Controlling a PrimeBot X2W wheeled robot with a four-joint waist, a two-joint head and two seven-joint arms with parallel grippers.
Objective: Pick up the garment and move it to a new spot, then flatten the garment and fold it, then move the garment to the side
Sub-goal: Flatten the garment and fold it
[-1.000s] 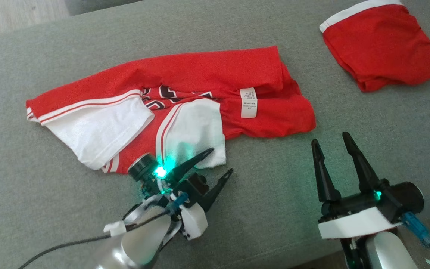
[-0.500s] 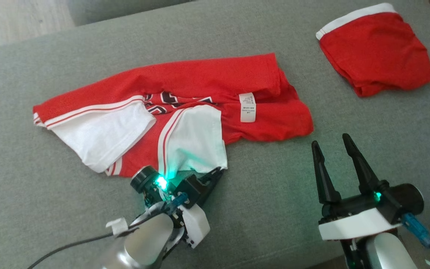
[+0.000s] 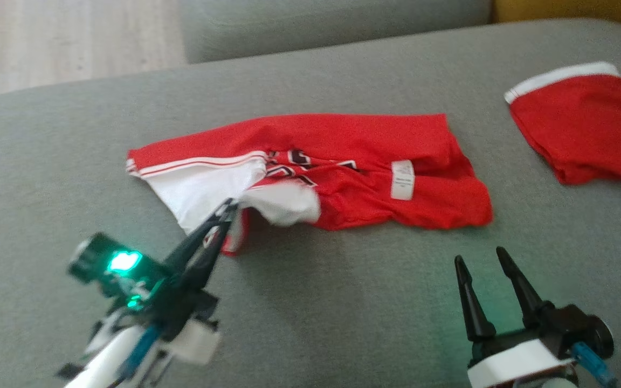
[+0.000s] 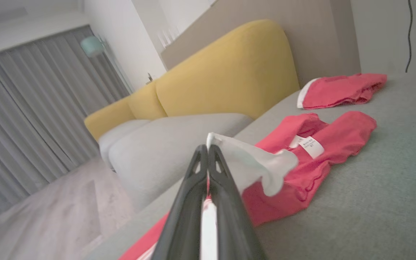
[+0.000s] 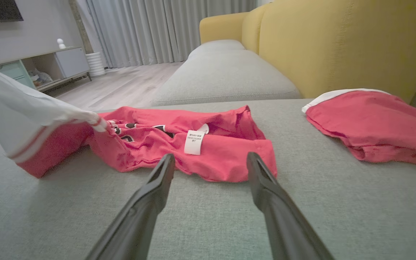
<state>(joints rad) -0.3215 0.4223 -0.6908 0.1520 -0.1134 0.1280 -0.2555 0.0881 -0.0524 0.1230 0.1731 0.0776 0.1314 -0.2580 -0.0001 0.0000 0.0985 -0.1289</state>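
Head: left gripper point(image 3: 228, 207) clamped on the white edge of the red garment point(image 3: 353, 140). That corner is raised, the rest lies on the grey sofa point(image 3: 343, 312). Right gripper point(image 3: 478, 257) has its fingers apart, near the garment, not touching. Left wrist: fingers together, fabric pinched between. Right wrist: fingers spread, garment ahead, second red piece point(image 5: 374, 122) right of it.

Garment point(image 3: 353, 134) on the seat cushion point(image 3: 343, 318); 1 other cloth point(image 3: 585, 129) well apart to its right; right gripper point(image 3: 478, 256) before both
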